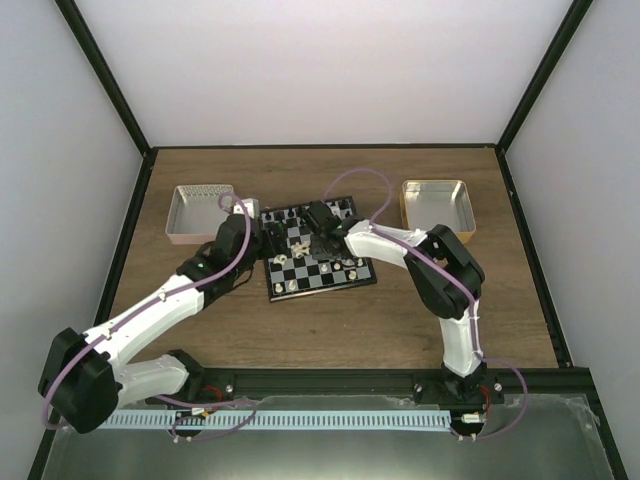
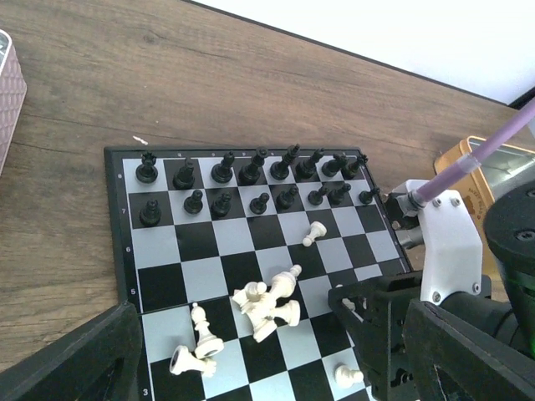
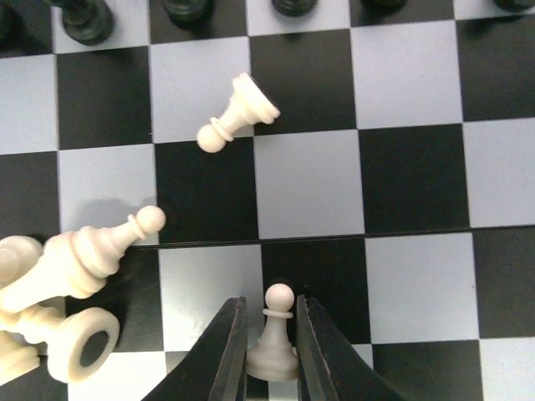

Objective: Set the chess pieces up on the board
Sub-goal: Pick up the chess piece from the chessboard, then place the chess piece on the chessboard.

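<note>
The board (image 1: pixel 322 288) lies mid-table, and its chequers (image 2: pixel 175 251) fill the left wrist view. Several cream-white chess pieces lie toppled in a heap (image 2: pixel 267 305) near its middle. One fallen pawn (image 3: pixel 236 111) lies apart from them. My right gripper (image 3: pixel 272 334) is shut on an upright white pawn (image 3: pixel 274 338), with a finger pressed against each side of its base. My left gripper (image 2: pixel 267 368) hangs open above the board's near-left part, over two more white pieces (image 2: pixel 199 338), and nothing is between its fingers. Both grippers meet over the board (image 1: pixel 290 240).
Black pieces (image 2: pixel 251 180) stand in two rows along the board's far edge. A silver metal tray (image 1: pixel 203 212) sits at the back left and a gold one (image 1: pixel 438 207) at the back right. The right arm's head (image 2: pixel 451 242) crowds the left wrist view.
</note>
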Motion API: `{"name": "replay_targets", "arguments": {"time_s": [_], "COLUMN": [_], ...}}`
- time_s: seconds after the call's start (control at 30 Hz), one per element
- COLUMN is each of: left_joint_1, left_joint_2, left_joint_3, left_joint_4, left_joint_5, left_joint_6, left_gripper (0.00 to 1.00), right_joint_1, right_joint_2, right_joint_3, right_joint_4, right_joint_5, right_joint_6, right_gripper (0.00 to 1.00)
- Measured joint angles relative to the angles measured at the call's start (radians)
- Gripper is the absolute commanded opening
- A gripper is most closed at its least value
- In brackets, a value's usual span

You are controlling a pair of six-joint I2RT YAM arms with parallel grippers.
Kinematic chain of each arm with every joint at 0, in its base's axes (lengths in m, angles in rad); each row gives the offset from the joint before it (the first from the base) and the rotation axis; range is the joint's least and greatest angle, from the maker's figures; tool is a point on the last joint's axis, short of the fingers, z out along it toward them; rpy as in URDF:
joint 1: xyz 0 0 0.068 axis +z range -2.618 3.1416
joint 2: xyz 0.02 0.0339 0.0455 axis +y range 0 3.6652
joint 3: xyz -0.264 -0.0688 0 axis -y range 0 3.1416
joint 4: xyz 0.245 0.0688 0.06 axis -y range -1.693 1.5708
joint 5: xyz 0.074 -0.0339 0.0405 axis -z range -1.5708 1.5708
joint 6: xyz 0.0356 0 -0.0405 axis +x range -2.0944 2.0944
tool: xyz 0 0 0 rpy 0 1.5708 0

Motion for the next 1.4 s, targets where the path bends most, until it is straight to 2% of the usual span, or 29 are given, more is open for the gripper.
{"name": "replay_targets", "arguments": {"time_s": [0.17,0.3,0.67,0.97,1.4], "left_joint_1": [0.024,0.061,0.193,0.225,0.225], "left_joint_2": [0.000,0.000,0.008,0.008,0.008], "left_joint_3": [0.003,0.037,0.257,0.272,0.241], "left_joint_4": [-0.008,-0.042,-0.089,-0.047,-0.024], "left_joint_5": [0.043,0.124,0.549,0.825,1.003], "left_joint_6": [-0.007,-0.006,-0.017,-0.126,-0.208], "left_gripper": [0.88,0.89,0.88,0.65,0.51], "right_joint_1": [0.000,-0.001,-0.011,-0.011,-0.011], "right_joint_2": [-0.075,-0.206,-0.574,-0.706,-0.726], "right_joint_3": [-0.106,-0.193,-0.368,-0.467,-0.495], "right_joint_4": [0.092,0.191,0.550,0.724,0.845], "right_joint_5": [-0.012,-0.051,-0.374,-0.600,-0.675], "right_joint_6": [-0.048,-0.108,-0.233,-0.307,-0.343], "right_gripper": [0.09,0.08,0.08,0.08,0.08]}}
